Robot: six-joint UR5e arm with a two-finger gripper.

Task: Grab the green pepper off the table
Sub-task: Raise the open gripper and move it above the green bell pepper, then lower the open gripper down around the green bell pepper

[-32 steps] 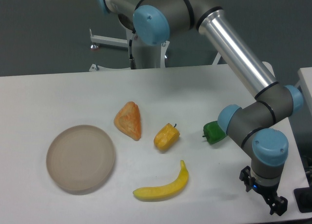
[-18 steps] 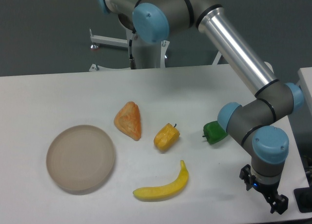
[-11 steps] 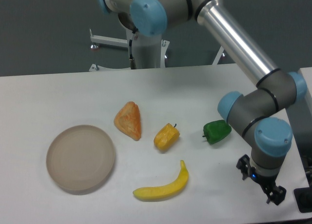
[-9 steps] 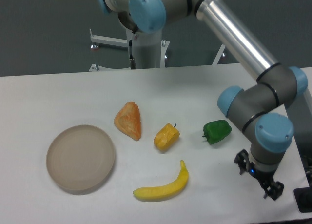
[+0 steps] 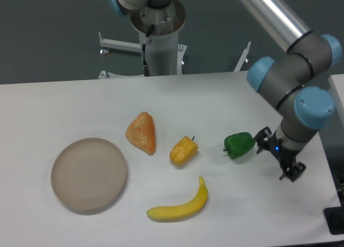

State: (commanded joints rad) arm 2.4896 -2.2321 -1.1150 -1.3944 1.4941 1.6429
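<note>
Green pepper [image 5: 238,145] sits on white table [image 5: 64,107], right of yellow pepper [image 5: 183,151]. Gripper [image 5: 278,161] hangs just right of it, empty; finger spread cannot be told. Advice: centre above pepper, straddle lumpy body, avoid stem, descend slowly. Since earlier frame, gripper has risen from table's near edge towards pepper.

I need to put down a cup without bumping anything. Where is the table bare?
Bare: the table's back-left stretch behind the plate and orange wedge, and the front-left corner. Crowded: the middle, with yellow pepper, banana, green pepper, and the gripper beside it.
</note>
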